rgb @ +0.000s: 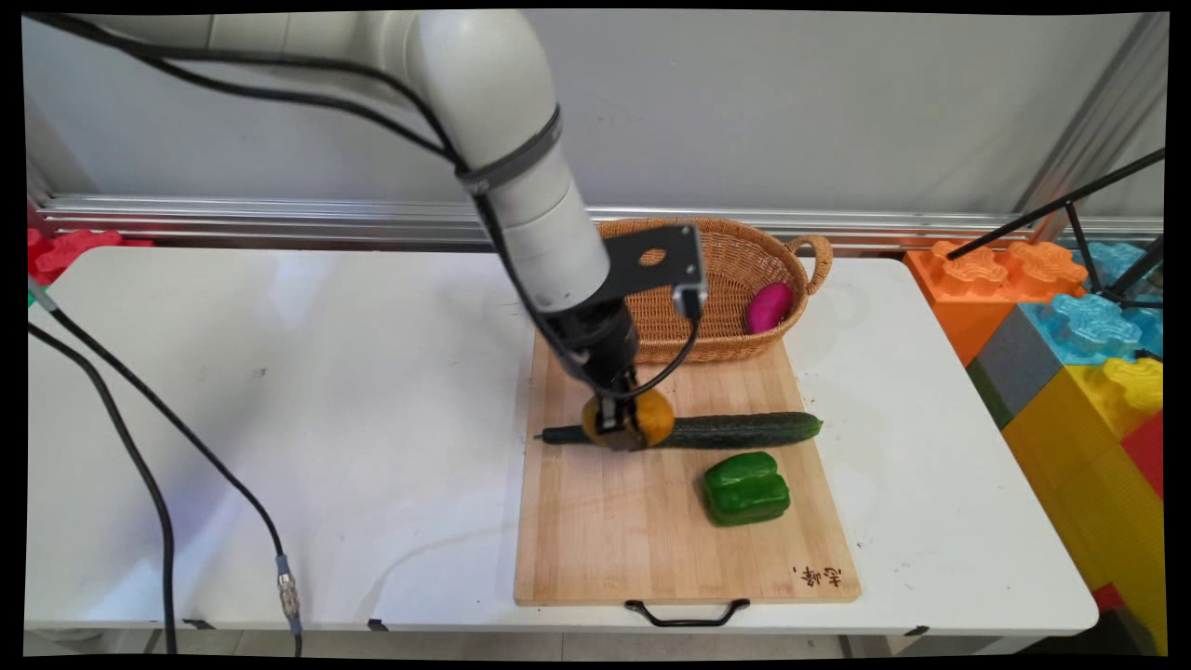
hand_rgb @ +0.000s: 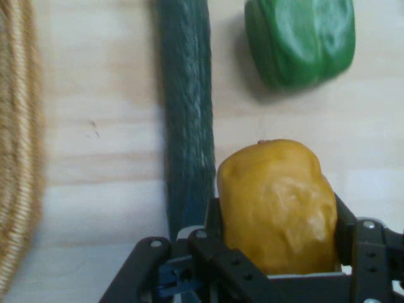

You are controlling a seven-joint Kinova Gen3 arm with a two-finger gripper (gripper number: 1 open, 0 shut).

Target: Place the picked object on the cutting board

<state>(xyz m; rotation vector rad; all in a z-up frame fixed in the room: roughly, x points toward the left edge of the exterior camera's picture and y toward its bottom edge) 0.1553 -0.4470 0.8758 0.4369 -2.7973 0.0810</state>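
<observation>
My gripper (rgb: pixel 622 426) is shut on a yellow-orange pepper (rgb: pixel 651 416), low over the wooden cutting board (rgb: pixel 605 530). In the hand view the yellow pepper (hand_rgb: pixel 278 205) fills the space between the two fingers. A long dark green cucumber (rgb: pixel 744 430) lies across the board right behind the pepper, not touching it; in the hand view the cucumber (hand_rgb: pixel 186 113) runs top to bottom just left of it. A green bell pepper (rgb: pixel 745 489) sits on the board to the right and nearer the front, the same green pepper (hand_rgb: pixel 300 39) at the hand view's top right.
A wicker basket (rgb: pixel 735 251) stands at the board's far end with a magenta vegetable (rgb: pixel 769 307) inside; its rim (hand_rgb: pixel 16 158) shows at the hand view's left. Coloured foam blocks (rgb: pixel 1070 316) and a black tripod (rgb: pixel 1107 233) stand right of the table. Black cables (rgb: pixel 158 502) hang at the left.
</observation>
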